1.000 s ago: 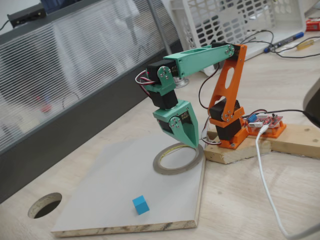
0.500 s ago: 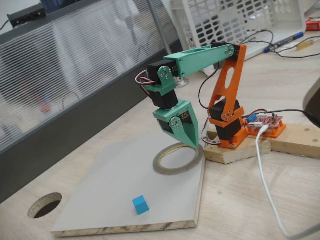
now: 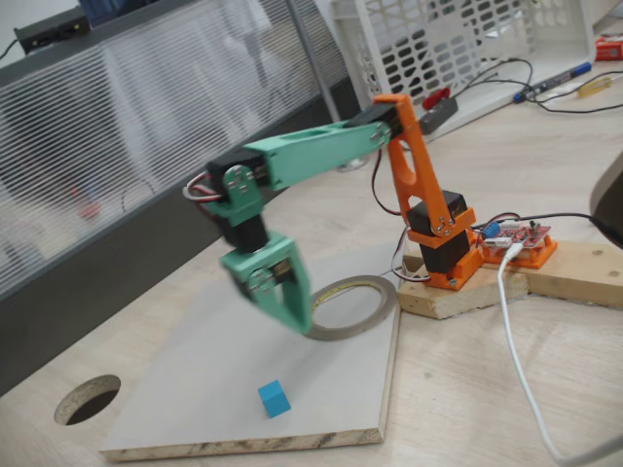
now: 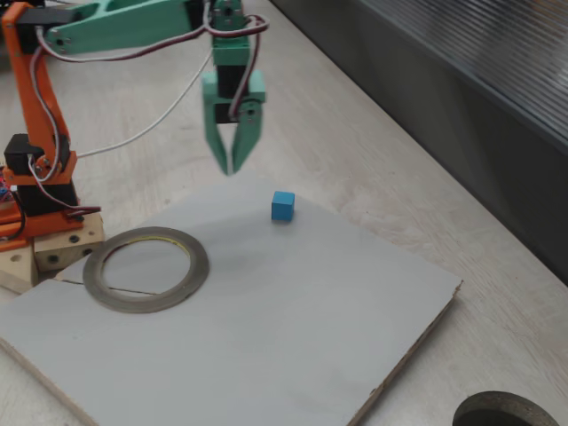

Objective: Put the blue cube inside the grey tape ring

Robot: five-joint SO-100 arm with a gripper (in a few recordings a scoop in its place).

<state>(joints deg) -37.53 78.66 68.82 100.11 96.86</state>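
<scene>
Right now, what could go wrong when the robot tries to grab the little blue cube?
The blue cube is tiny, so the gripper, whose fingertips are nearly together above the board, might nudge it away instead of pinching it. The grey tape ring lies loose on the grey board, so the arm could bump it out of place.

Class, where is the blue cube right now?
The blue cube sits on the grey board, below the gripper in this fixed view, apart from the grey tape ring.
</scene>
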